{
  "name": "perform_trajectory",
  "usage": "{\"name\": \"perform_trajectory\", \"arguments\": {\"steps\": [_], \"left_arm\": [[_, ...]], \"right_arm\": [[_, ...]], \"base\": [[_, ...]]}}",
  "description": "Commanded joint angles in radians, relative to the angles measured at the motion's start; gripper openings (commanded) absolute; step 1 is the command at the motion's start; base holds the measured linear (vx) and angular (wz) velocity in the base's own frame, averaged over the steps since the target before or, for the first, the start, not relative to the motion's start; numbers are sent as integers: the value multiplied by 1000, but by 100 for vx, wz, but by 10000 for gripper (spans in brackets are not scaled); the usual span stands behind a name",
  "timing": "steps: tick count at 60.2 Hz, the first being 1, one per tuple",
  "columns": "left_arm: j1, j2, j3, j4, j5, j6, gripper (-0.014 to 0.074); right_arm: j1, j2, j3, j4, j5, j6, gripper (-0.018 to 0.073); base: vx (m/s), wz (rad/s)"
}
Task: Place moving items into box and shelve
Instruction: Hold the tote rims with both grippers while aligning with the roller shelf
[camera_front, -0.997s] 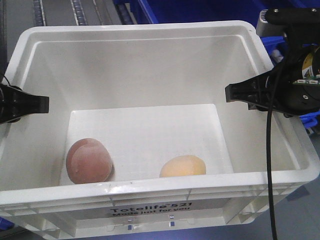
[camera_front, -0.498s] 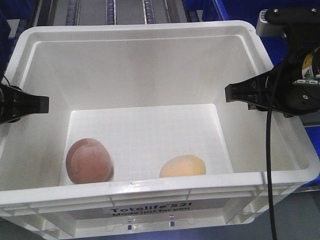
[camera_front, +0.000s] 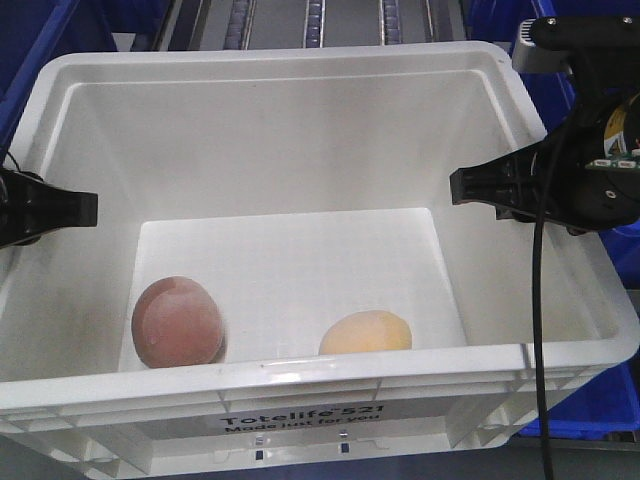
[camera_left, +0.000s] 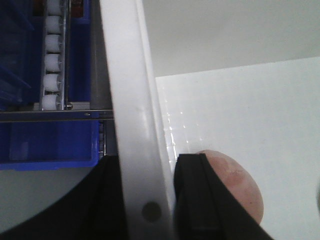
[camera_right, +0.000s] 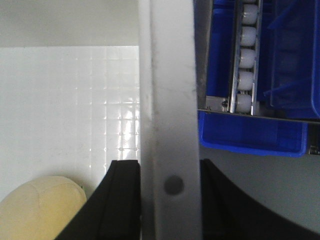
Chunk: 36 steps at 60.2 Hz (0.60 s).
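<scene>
My left gripper (camera_left: 145, 200) is clamped on the left rim of the box (camera_front: 300, 70): in the left wrist view one black finger (camera_left: 197, 200) sits inside the wall and the other outside, with the white rim between them. My right gripper (camera_right: 170, 200) grips the right rim the same way, its fingers (camera_right: 120, 200) pressed to either side of the wall. From the front, my two black jaws reach in over opposite sides of the box.

Both items lie on the box floor near the front wall. The red-brown fruit (camera_front: 178, 322) is at the front left, just under my left inner finger. The yellow fruit (camera_front: 366, 333) is at the front right, well apart from the red one.

Outside the box I see a roller track (camera_right: 245, 55) and blue bins (camera_right: 250, 135) beside it.
</scene>
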<state>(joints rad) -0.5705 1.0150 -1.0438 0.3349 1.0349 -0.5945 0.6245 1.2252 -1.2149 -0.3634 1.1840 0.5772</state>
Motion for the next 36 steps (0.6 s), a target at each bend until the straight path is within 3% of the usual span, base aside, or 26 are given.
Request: {"name": "perform_trajectory", "arguments": {"steps": [1,36], "left_arm": [[-4,-28,-35,55,-103,13,94],[-4,-28,-35,55,-103,13,94]], "right_arm": [[-4,-34,-37,-93,-65,8,95],[-4,-34,-37,-93,-65,8,95]], "base": [[10,26],[10,19]]}}
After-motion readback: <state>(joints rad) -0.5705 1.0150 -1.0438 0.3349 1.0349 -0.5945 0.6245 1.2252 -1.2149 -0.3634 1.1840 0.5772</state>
